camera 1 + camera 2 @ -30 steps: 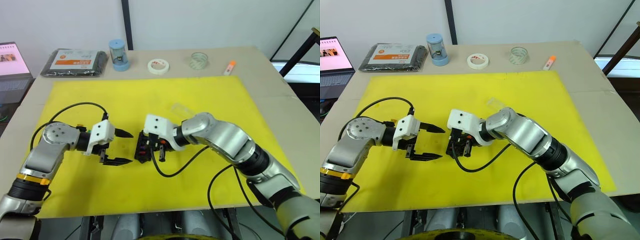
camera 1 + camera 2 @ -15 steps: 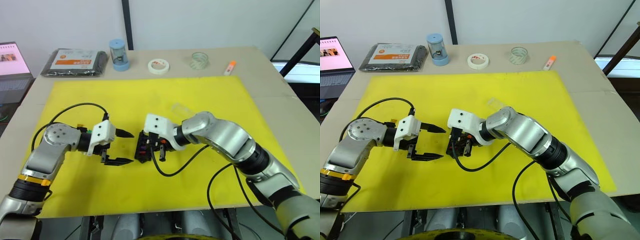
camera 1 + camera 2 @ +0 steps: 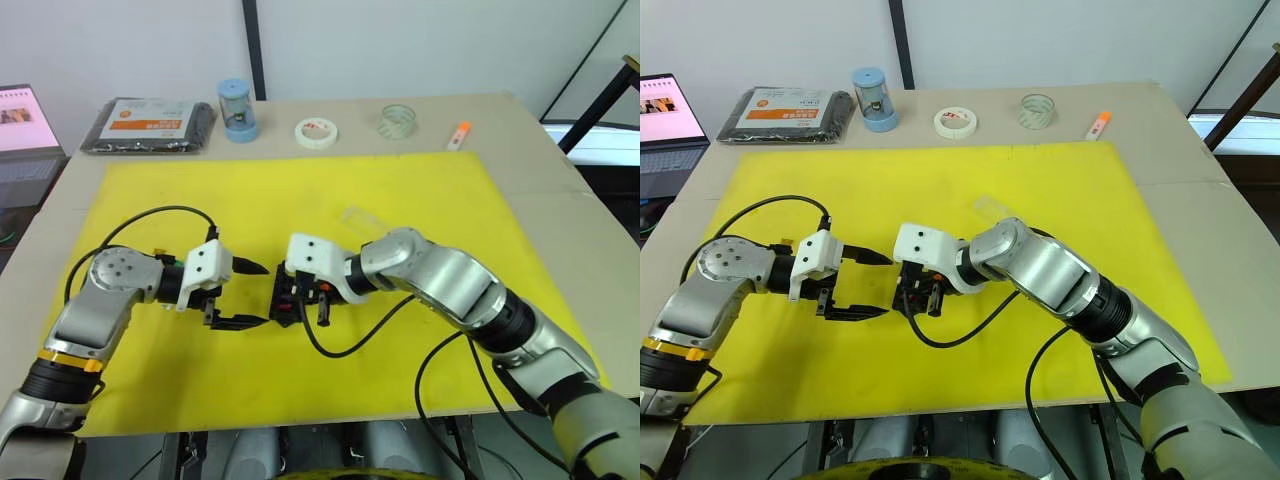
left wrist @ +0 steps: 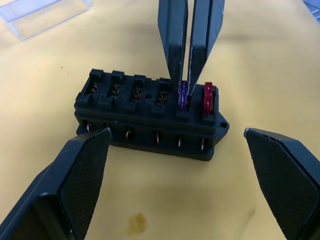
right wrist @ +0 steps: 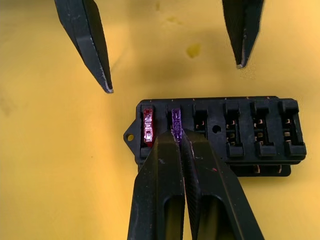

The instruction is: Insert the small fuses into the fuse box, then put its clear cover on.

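Jaws of left gripper [image 3: 243, 294] stood spread beside the fuse box [image 4: 150, 115] on the yellow mat [image 3: 400, 190], right gripper [image 4: 190, 95] pinched the purple fuse [image 4: 183, 96] into its slot beside the seated red fuse [image 4: 208, 98]; best pressed straight down, square.

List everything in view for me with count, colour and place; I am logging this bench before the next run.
Fuse box: 1, black, mid mat.
Red fuse: 1, seated in end slot.
Purple fuse: 1, in next slot, pinched by right gripper.
Clear cover: 1, transparent, on mat beyond box.
Mat: 1, yellow, covers table.
Packet: 1, black, orange label, far left.
Blue canister: 1, beside packet.
White tape roll: 1, far edge.
Clear tape roll: 1, far edge.
Orange marker: 1, far right.
Laptop: 1, left.
Left gripper: open, beside box.
Right gripper: shut on purple fuse.
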Available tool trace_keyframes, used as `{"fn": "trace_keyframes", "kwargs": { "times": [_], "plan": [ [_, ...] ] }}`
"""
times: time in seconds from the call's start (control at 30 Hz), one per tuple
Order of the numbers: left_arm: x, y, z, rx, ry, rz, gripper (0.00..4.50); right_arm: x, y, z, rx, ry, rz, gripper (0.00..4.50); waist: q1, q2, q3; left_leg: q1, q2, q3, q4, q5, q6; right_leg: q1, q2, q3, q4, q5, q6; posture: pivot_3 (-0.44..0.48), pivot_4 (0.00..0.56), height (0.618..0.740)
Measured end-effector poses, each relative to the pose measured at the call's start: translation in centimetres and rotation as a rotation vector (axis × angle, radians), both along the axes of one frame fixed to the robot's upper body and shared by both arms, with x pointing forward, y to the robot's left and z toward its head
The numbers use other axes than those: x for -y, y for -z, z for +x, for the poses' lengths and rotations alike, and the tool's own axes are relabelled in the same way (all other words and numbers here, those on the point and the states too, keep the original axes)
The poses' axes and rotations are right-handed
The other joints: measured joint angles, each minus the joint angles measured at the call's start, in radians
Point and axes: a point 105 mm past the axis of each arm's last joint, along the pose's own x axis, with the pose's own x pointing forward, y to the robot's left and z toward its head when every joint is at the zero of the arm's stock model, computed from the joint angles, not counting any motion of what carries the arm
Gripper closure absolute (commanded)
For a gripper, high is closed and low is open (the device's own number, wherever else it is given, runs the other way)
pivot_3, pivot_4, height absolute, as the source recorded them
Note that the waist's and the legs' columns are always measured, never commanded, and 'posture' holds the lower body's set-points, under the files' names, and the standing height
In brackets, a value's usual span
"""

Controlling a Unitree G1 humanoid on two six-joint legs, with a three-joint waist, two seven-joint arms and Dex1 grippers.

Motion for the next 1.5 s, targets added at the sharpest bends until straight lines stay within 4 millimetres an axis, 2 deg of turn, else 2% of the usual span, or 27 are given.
{"fn": "trace_keyframes", "kwargs": {
  "times": [0.57, 0.6, 0.67, 0.93, 1.27, 1.4, 1.5],
  "plan": [
    [0.2, 0.0, -0.2, 0.005, 0.001, -0.002, 0.03, -0.1, 0.1, 0.3, 0.015, -0.032, -0.001, 4.5, -0.001, 0.0, 0.0, 0.001, 0.0, 0.0, 0.0, 0.0, 0.001, 0.001, 0.0, 0.0, 0.0, 0.0, 0.0, 0.0, 0.15, 0.74],
    [0.2, 0.0, -0.2, 0.005, 0.001, -0.001, 0.0, -0.1, 0.1, 0.3, 0.015, -0.032, 0.0, 3.97, -0.001, 0.0, 0.0, 0.001, 0.0, 0.0, 0.0, 0.0, 0.001, 0.001, 0.0, 0.0, 0.0, 0.0, 0.0, 0.0, 0.15, 0.74],
    [0.2, 0.0, -0.2, 0.005, 0.001, 0.0, 0.0, -0.1, 0.1, 0.3, 0.011, -0.036, 0.0, 3.47, 0.0, 0.0, 0.0, 0.001, 0.0, 0.0, 0.0, 0.0, 0.001, 0.001, 0.0, 0.0, 0.0, 0.0, 0.0, 0.0, 0.15, 0.74],
    [0.2, 0.1, -0.2, 0.003, 0.0, 0.002, 0.0, 0.1, -0.4, 0.7, 0.012, -0.015, 0.016, 3.47, 0.001, 0.0, 0.0, 0.0, 0.0, 0.0, 0.0, 0.0, 0.0, 0.001, 0.0, 0.0, 0.0, 0.0, 0.0, 0.0, 0.15, 0.74],
    [0.1, 0.2, -0.2, 0.001, -0.003, 0.007, 0.0, 0.2, -2.2, 1.0, 0.013, -0.012, 0.065, 3.47, 0.0, 0.0, 0.0, 0.0, 0.0, 0.0, 0.0, 0.0, 0.0, 0.0, 0.0, 0.0, 0.0, 0.0, 0.0, 0.0, 0.15, 0.74],
    [0.1, 0.2, -0.2, 0.001, -0.003, 0.007, 0.0, 0.1, -2.1, 0.8, -0.003, -0.022, 0.072, 4.43, 0.0, 0.0, 0.0, 0.0, 0.0, 0.0, 0.0, 0.0, 0.0, 0.0, 0.0, 0.0, 0.0, 0.0, 0.0, 0.0, 0.15, 0.74],
    [0.1, 0.2, -0.2, 0.001, -0.003, 0.007, 0.0, 0.1, -1.4, 0.4, -0.026, -0.028, 0.084, 4.47, 0.0, 0.0, 0.0, 0.0, 0.0, 0.0, 0.0, 0.0, 0.0, 0.0, 0.0, 0.0, 0.0, 0.0, 0.0, 0.0, 0.15, 0.74]
  ]
}}
